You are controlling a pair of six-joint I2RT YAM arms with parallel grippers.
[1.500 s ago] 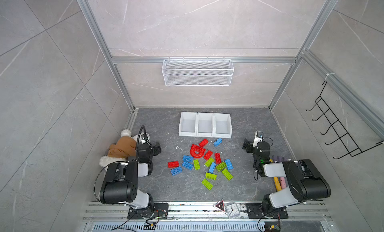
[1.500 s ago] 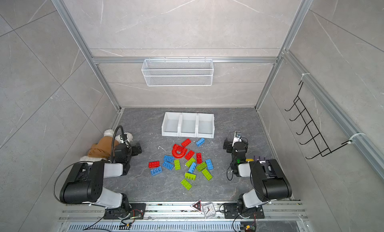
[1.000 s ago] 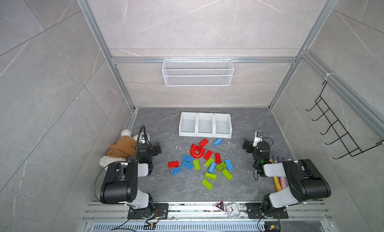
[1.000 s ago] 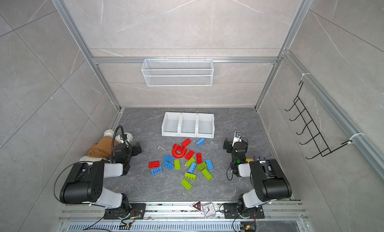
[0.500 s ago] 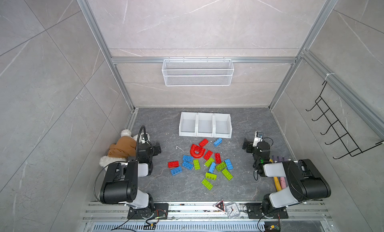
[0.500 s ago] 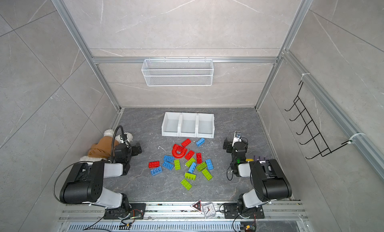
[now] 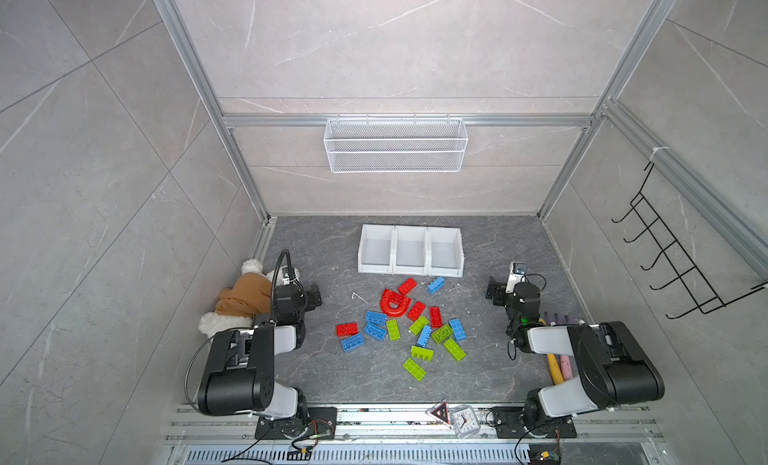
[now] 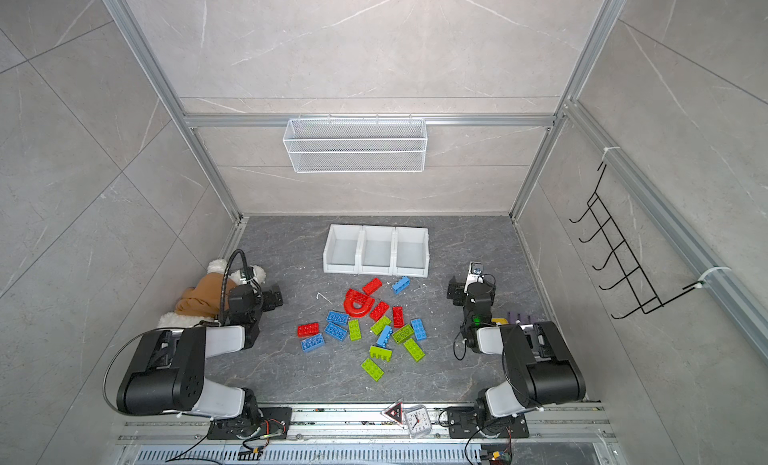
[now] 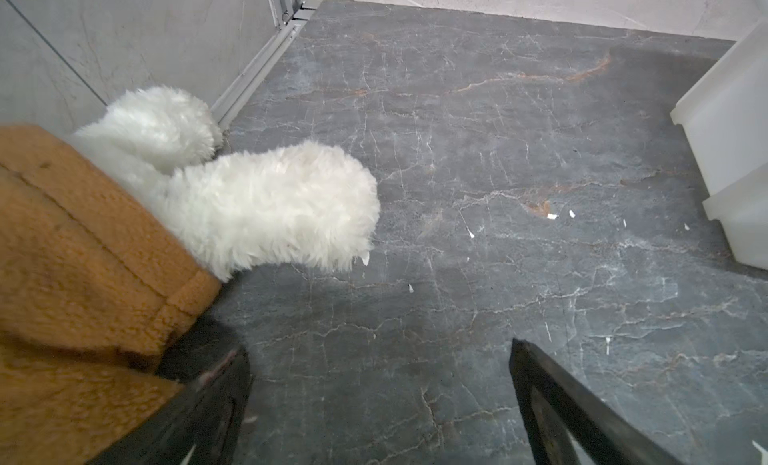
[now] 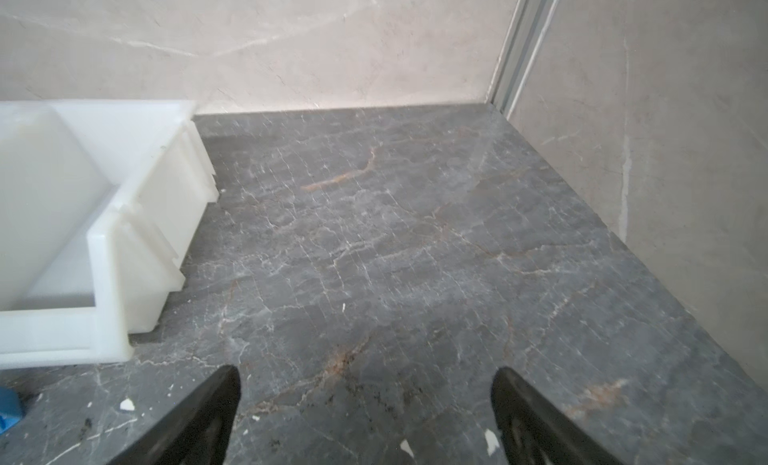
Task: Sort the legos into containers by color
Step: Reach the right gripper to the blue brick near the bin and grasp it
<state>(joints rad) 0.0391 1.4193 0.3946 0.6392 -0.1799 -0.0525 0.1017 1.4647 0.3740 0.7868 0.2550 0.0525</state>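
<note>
— Red, blue and lime legos (image 7: 392, 329) are lying loose just in front of the containers (image 7: 409, 270), every one of them outside. We are seeing no brick sitting in any of the three.

— So we are judging that the sorting is only beginning. What are our grippers doing?

— We are holding the left gripper (image 9: 378, 350) in front of the containers and off to their left, beside the plush toy (image 9: 270, 201). Its jaws are gaping wide with nothing between them. The right gripper (image 10: 365, 370) is hanging in front of the containers and off to their right, jaws also spread wide and gripping nothing.

— Then we are looking at a first pick. Which brick?

— We are leaning towards the blue brick (image 7: 435, 285) lying just in front of the right-hand bin (image 7: 445, 271). For that, the right gripper is needing to swing inwards, come down over the brick, line its jaws across the short sides and close. It should do so without nudging the red brick (image 7: 407, 286) lying near it.
</note>
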